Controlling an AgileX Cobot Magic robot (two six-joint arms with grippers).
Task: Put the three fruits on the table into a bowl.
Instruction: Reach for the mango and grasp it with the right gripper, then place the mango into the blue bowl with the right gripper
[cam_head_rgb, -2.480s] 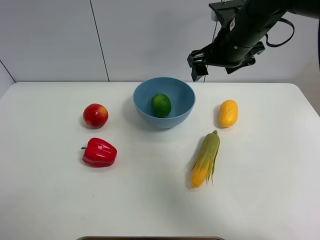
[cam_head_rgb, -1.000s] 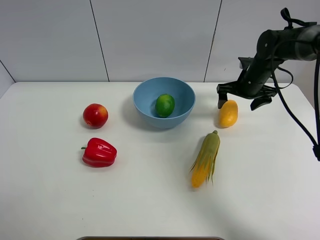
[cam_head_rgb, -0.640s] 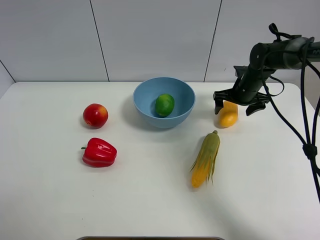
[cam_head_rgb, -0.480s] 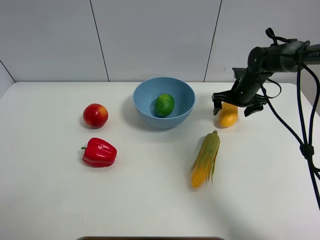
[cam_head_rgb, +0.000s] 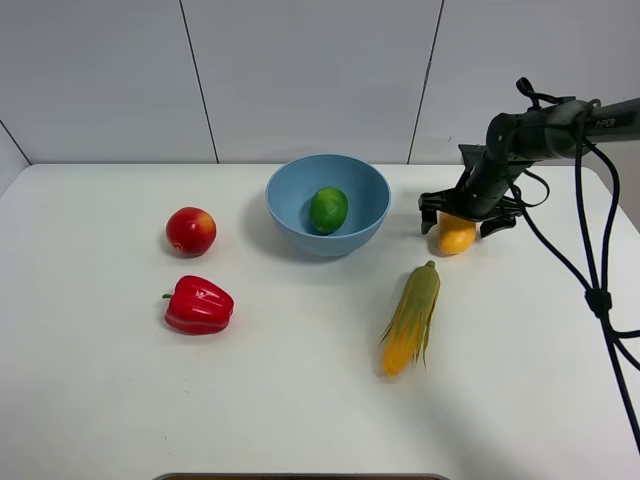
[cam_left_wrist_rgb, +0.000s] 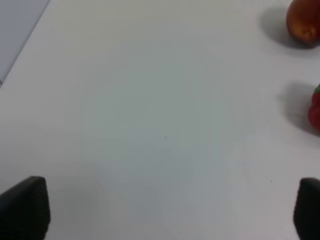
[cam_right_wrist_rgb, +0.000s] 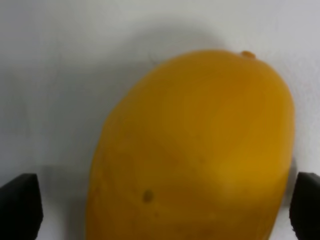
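- Right gripper (cam_head_rgb: 457, 222): lowered over the mango (cam_head_rgb: 456, 238) with jaws spread wide, one on each side of the fruit. Nothing is gripped.
- Left gripper (cam_left_wrist_rgb: 166, 210): jaws fully apart, holding nothing, above bare table (cam_head_rgb: 300, 400). The apple (cam_left_wrist_rgb: 304, 22) shows at the edge of its wrist view.
- Step in hand, as judged: grasping the mango, which lies on the table just right of the bowl (cam_head_rgb: 330, 242) and beyond the tip of the corn cob (cam_head_rgb: 412, 318).
- Recommended conduct:
  - The wrist view shows the mango sitting off-centre between the jaws, closer to one finger. Centre it before closing, or the first contact may roll it aside.
  - Close across the narrow width, low enough to pass the widest part. The skin looks smooth and rounded, so a high pinch could squeeze it out.
  - Lift clear of the bowl rim before crossing, and release low inside so it does not knock the lime (cam_head_rgb: 328, 210).
- Count:
  - Fruits: three. One lime, inside the bowl. One apple and one mango, both on the table.
  - Non-fruit items: one red bell pepper (cam_head_rgb: 199, 305), one corn cob. Neither belongs in the bowl.
  - Bowls: one, light blue.
  - Fruits outstanding: two.
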